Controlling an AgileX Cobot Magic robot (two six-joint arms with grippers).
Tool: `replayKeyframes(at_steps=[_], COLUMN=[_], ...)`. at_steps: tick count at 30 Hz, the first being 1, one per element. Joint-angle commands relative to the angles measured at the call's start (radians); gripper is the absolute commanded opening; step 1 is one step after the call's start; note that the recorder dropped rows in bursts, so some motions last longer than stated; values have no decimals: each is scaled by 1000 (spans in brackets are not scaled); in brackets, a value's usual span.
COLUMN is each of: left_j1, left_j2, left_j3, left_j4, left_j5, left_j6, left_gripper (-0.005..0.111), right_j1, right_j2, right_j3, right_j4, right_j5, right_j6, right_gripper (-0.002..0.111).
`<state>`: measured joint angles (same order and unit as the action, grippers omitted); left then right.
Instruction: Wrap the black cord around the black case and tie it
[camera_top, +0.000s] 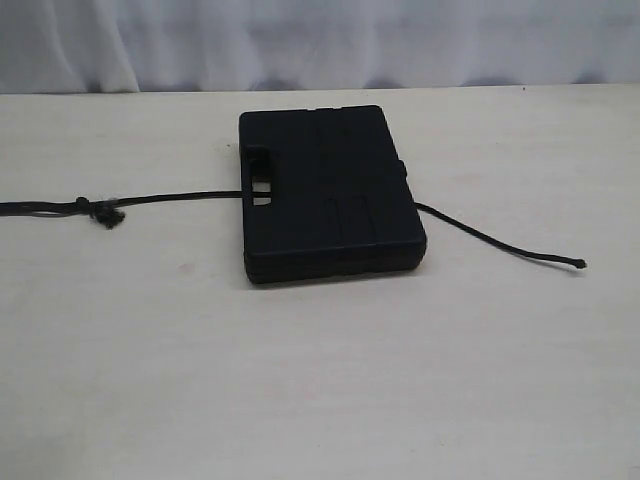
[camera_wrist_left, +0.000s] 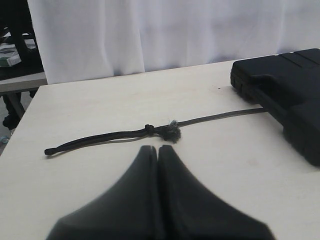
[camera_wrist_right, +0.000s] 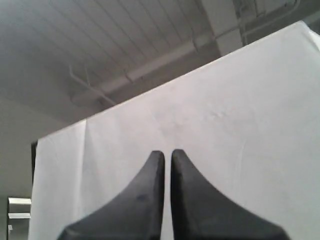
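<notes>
Exterior view: the black case lies flat on the table. The black cord runs straight out from its handle-slot side and reappears from the opposite side as a tail with a plain tip. The left jaws, pressed together and empty, are held high above the table, well away from the frayed knot, with the cord crosswise to them. The right jaws, also together, point up at the curtain, so the left arm looks nearer. Bare table surrounds the case, though the cord's far end nears the edge.
</notes>
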<state>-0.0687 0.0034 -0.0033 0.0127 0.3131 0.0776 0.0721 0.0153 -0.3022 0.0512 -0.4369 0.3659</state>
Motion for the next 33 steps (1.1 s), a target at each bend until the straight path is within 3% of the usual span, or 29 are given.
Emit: replayKeyframes(at_steps=[1,6,13,20,22,24,27,29,33], left_j1=[4,4,4,4,4,4,4,4,4], left_j2=[-3,-3,-3,-3,-3,-3,-3,-3,-3], left_j3=[3,3,3,3,3,3,3,3,3], left_j4=[2,2,2,2,2,2,2,2,2], left_j5=[-8,-8,-8,-8,-8,-8,-8,-8,-8], left_j6=[0,0,0,0,0,0,0,0,0], left_gripper=[0,0,0,0,0,0,0,0,0], right_j1=[1,1,1,5,91,230,434,510,582], right_j2=[132,392,760,1045,1135,1232,1417,1566,1837], right_j3=[-241,-512,-800,-881,-881,-881,-939,-1059,-1321], right_j4=[-104,-78,151,557,534,391,108,2,-21], right_j5=[460,887,1319,1454,1395,1268,1116,1163,1265], right_j6=[-14,-165,-371,-655,-668,-589,-265,-212,-117], right_gripper=[4,9,48,48,46,46,46,46,46])
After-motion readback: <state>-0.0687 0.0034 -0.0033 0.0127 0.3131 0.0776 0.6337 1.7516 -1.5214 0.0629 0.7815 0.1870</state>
